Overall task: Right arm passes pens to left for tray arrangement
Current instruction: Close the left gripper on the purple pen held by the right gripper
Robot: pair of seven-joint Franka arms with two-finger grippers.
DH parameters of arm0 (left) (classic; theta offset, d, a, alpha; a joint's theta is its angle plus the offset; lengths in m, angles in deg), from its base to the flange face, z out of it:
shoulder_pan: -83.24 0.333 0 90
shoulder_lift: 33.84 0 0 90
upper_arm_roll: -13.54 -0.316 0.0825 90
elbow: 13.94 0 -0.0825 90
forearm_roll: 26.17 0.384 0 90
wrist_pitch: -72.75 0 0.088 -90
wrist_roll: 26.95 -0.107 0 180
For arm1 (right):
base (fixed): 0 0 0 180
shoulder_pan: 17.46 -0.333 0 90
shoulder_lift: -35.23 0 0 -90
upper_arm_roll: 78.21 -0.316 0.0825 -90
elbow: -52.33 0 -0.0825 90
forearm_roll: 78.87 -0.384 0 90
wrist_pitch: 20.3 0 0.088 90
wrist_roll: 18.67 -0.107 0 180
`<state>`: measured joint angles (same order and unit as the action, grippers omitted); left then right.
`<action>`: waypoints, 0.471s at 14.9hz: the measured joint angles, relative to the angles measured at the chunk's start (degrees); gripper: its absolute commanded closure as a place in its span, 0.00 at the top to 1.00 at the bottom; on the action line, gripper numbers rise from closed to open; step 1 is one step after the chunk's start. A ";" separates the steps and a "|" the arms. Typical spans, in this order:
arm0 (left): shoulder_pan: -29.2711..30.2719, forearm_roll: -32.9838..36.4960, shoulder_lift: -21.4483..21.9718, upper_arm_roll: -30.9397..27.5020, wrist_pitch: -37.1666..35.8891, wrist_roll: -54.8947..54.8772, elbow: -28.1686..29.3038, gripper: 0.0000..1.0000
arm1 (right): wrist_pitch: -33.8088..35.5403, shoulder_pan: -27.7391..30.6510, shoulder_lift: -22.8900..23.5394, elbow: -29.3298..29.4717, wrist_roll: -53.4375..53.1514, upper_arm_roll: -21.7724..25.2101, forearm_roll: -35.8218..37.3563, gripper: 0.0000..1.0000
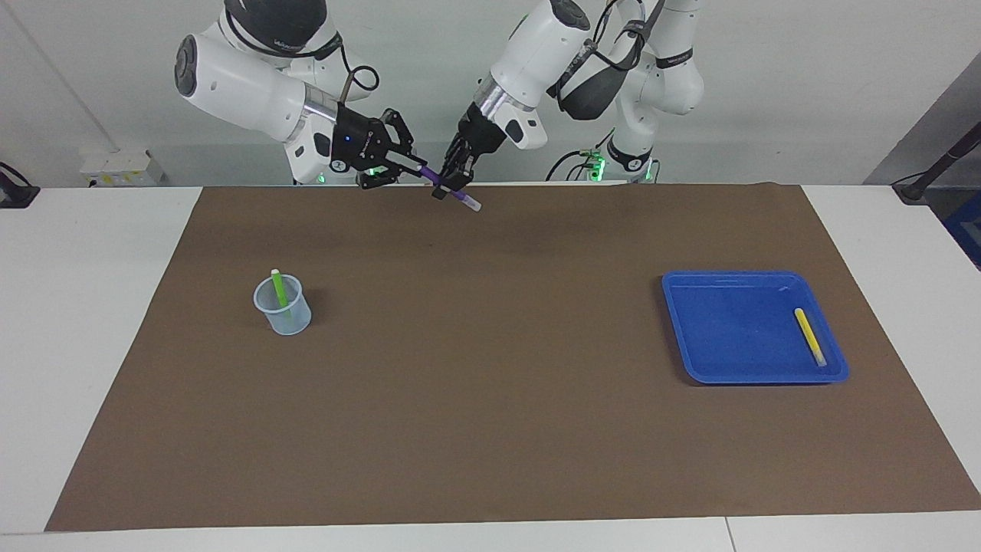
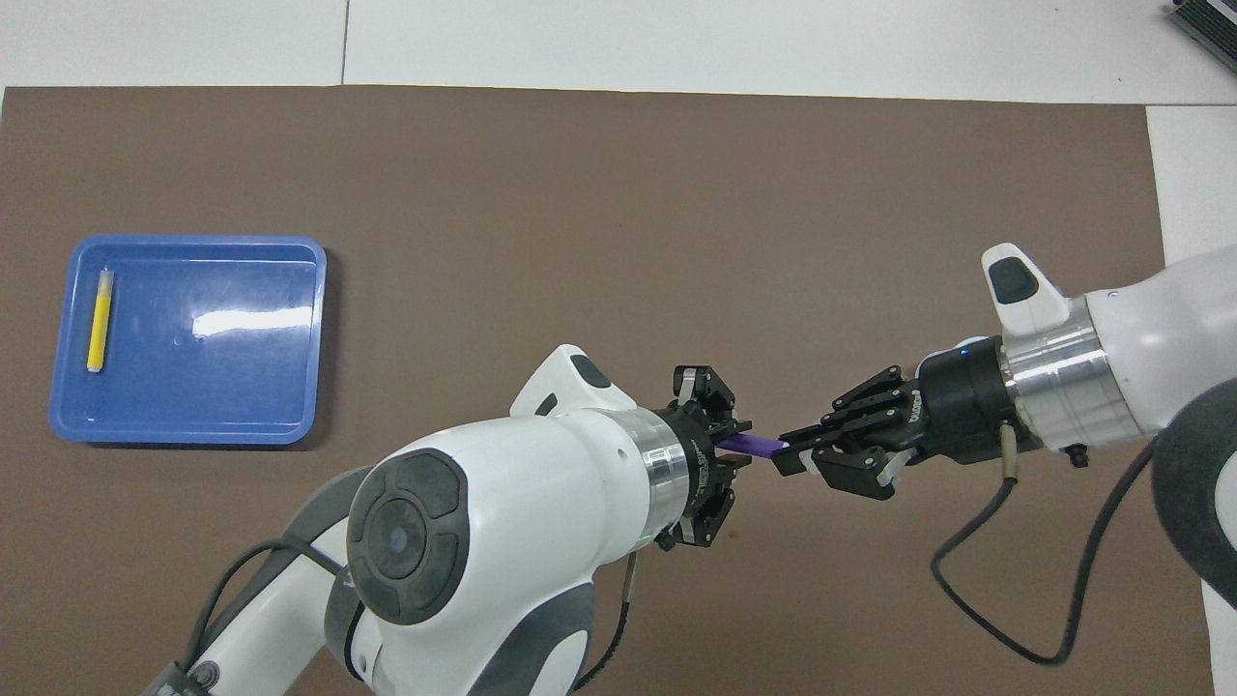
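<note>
My right gripper (image 1: 408,161) (image 2: 794,450) is shut on one end of the purple pen (image 1: 452,192) (image 2: 755,445) and holds it in the air over the middle of the mat. My left gripper (image 1: 451,184) (image 2: 738,445) meets it there, at the pen's middle; the pale cap end sticks out past it. The yellow pen (image 1: 809,336) (image 2: 100,321) lies in the blue tray (image 1: 728,330) (image 2: 213,377) along the rim toward the left arm's end. The green pen (image 1: 280,291) stands in a small translucent cup (image 1: 285,316).
A brown mat (image 1: 490,383) (image 2: 580,213) covers most of the white table. The cup stands toward the right arm's end; in the overhead view my right arm hides it. The tray lies toward the left arm's end.
</note>
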<state>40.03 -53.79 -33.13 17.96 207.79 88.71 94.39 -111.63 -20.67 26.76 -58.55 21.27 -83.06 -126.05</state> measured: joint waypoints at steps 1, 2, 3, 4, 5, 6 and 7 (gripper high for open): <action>-0.01 0.04 -0.04 0.01 -0.14 0.02 -0.04 0.07 | -0.15 0.01 0.00 0.02 0.00 0.01 -0.01 0.00; 0.00 0.08 -0.07 0.02 -0.18 0.07 -0.07 0.00 | -0.22 0.00 -0.02 -0.03 0.03 0.03 -0.02 0.00; 0.00 0.10 -0.08 0.02 -0.18 0.07 -0.09 0.00 | -0.24 0.00 -0.02 -0.04 0.04 0.03 -0.02 0.00; 0.00 0.13 -0.08 0.02 -0.18 0.07 -0.09 0.00 | -0.25 0.00 -0.02 -0.04 0.04 0.03 -0.02 0.00; 0.00 0.42 -0.08 0.04 -0.18 0.07 -0.12 0.00 | -0.26 -0.01 -0.02 -0.05 0.04 0.03 -0.02 0.00; -0.01 1.05 -0.08 0.09 -0.18 0.08 -0.18 0.00 | -0.29 -0.03 -0.02 -0.06 0.04 0.02 -0.02 0.00; -0.02 1.61 -0.08 0.14 -0.19 0.11 -0.25 0.00 | -0.32 -0.05 -0.02 -0.07 0.04 0.02 -0.02 0.00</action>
<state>40.01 -52.18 -33.21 18.10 207.61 88.82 94.14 -111.95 -20.73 26.74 -58.62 21.31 -83.04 -126.07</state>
